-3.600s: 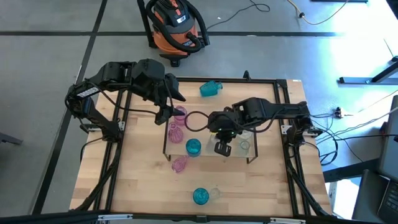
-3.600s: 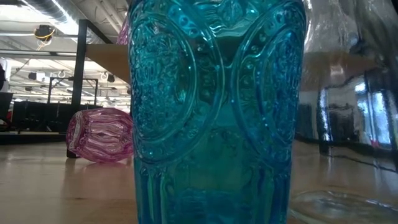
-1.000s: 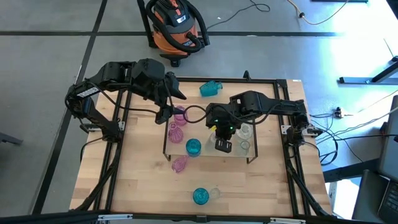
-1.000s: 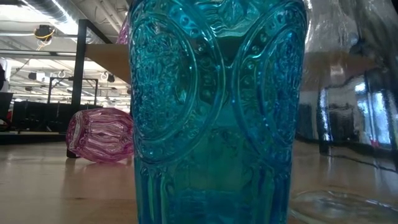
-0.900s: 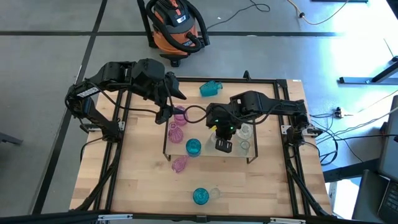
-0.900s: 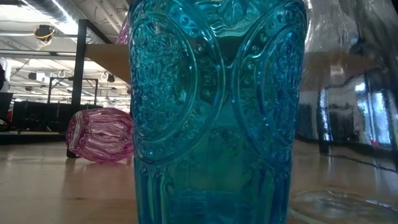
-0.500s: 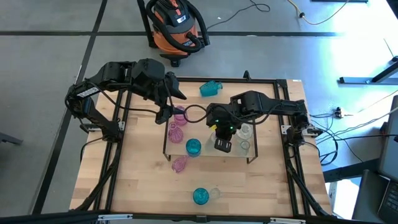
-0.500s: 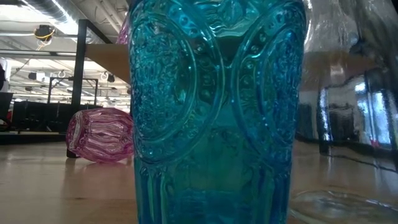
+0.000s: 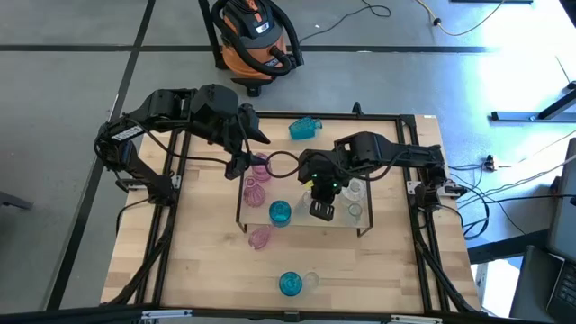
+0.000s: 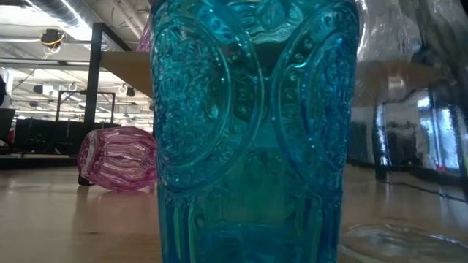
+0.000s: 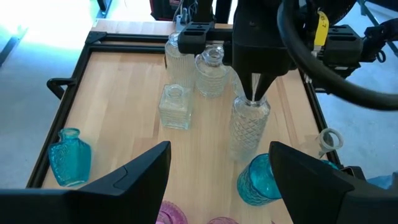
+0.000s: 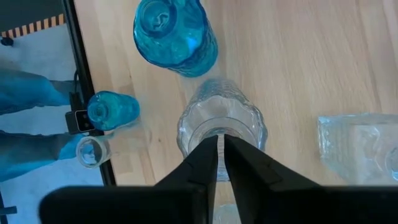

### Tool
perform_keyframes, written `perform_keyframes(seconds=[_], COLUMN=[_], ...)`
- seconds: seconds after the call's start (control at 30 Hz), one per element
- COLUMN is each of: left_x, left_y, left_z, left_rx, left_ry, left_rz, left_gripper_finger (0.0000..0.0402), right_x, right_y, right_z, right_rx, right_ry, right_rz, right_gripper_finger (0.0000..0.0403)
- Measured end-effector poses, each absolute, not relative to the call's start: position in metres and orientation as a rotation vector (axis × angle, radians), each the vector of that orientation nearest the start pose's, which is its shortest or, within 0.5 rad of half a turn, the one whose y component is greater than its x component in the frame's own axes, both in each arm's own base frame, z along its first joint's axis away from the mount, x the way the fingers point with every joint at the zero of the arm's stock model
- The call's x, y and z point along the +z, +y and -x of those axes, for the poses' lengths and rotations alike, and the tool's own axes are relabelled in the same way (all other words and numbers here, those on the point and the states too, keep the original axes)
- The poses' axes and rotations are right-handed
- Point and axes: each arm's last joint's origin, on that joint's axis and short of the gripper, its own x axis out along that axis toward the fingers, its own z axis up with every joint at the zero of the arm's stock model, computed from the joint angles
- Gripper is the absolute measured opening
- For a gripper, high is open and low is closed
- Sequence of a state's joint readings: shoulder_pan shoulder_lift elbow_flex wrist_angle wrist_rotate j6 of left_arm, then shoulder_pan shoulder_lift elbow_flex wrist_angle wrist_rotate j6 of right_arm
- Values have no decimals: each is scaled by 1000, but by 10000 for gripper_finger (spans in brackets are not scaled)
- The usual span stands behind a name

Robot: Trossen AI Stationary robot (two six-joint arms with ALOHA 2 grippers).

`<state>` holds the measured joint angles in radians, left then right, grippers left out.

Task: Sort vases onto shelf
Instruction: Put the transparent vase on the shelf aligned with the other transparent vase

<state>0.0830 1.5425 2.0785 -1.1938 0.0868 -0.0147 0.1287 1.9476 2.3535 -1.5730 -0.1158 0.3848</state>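
The low wooden shelf (image 9: 297,223) stands mid-table. On it are two pink vases (image 9: 257,178) at its left end, a teal vase (image 9: 280,213), and clear vases (image 9: 354,191) at its right end. My right gripper (image 12: 221,144) points down over a tall clear vase (image 11: 249,130) that stands upright on the shelf. Its fingers are slightly open, and the tips are at the vase's mouth (image 12: 217,127). My left gripper (image 11: 221,199) is open and empty at the shelf's left end, by the pink vases. My right gripper's slightly parted fingertips (image 11: 254,96) come from above, pointing down, at the middle of the clear vase's mouth. I cannot tell whether they touch the glass. The vase stands upright with its base on the shelf.
A pink vase (image 9: 259,237) lies on its side on the table in front of the shelf. A teal vase (image 9: 289,283) and a clear one (image 9: 310,279) are near the front edge. Another teal vase (image 9: 304,128) lies at the far edge. A vacuum cleaner (image 9: 252,36) stands beyond the table.
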Motion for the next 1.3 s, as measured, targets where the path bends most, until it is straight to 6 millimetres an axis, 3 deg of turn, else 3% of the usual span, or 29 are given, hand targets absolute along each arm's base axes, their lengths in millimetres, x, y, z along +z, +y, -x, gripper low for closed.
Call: perform_keyframes(seconds=[0.3,0.63,0.93,1.1,1.3], left_x=[485,485,485,485,486], left_y=[20,20,20,20,20], left_z=[-268,-268,-268,-268,-269], left_rx=[1,1,1,1,1], left_ry=[656,656,657,656,637], left_rz=[70,70,71,71,70], left_gripper_finger=[266,266,266,266,266], right_x=[418,424,414,407,412], right_y=[46,23,22,22,13], right_z=[-349,-344,-343,-325,-300], right_rx=[4,-26,9,7,-64], right_ry=[1178,1146,1198,1256,1251], right_rz=[-326,-330,-326,-347,-368], right_gripper_finger=[50,49,49,49,49])
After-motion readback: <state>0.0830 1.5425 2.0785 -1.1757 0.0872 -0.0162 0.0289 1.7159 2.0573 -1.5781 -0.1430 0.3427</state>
